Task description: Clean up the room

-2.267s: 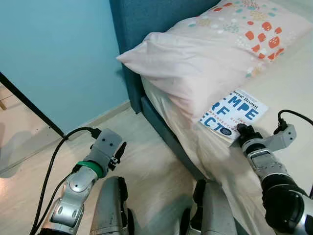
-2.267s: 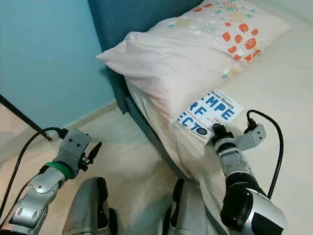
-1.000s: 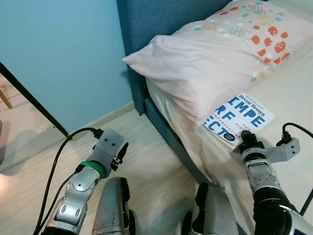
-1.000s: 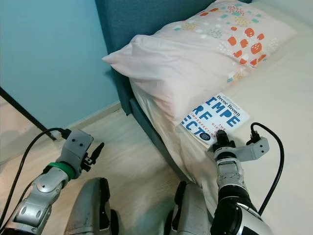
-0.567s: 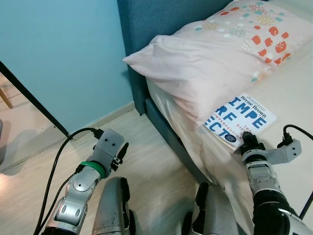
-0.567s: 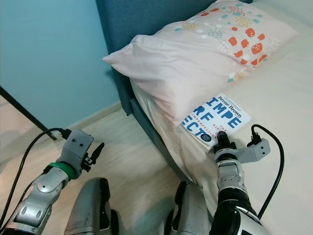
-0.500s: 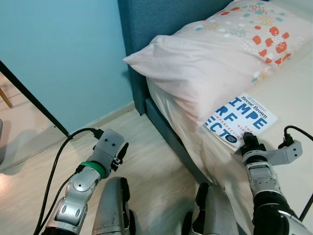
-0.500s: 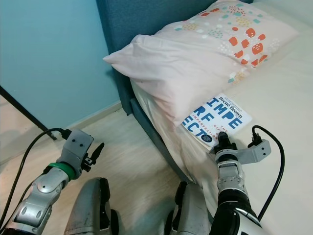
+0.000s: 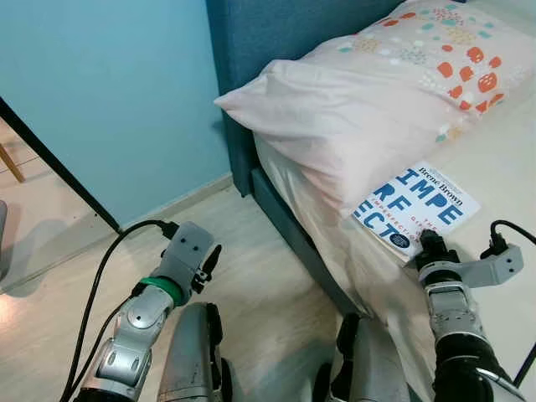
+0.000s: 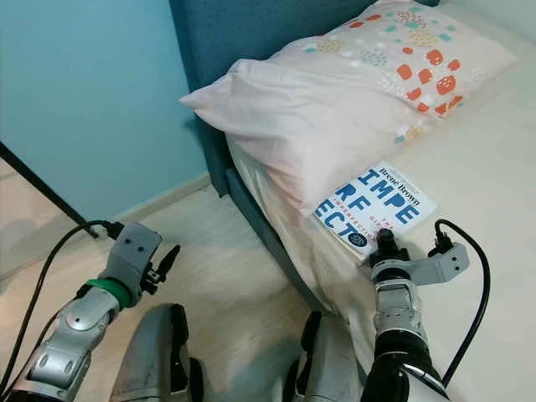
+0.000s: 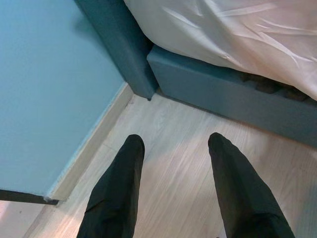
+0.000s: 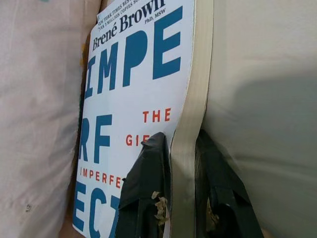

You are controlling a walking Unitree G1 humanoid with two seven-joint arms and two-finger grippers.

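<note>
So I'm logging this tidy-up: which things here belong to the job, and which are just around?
In the job:
- book, lying on the bed beside the pillow
- right gripper, fingers closed on the book's page edge

Just around:
- pillow
- bed
- left gripper, open above the floor
- black cable

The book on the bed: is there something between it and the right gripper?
Nothing visible stands between them. The right gripper already has its fingers on both sides of the book, one on the cover, one beneath it against the bed sheet.
</note>
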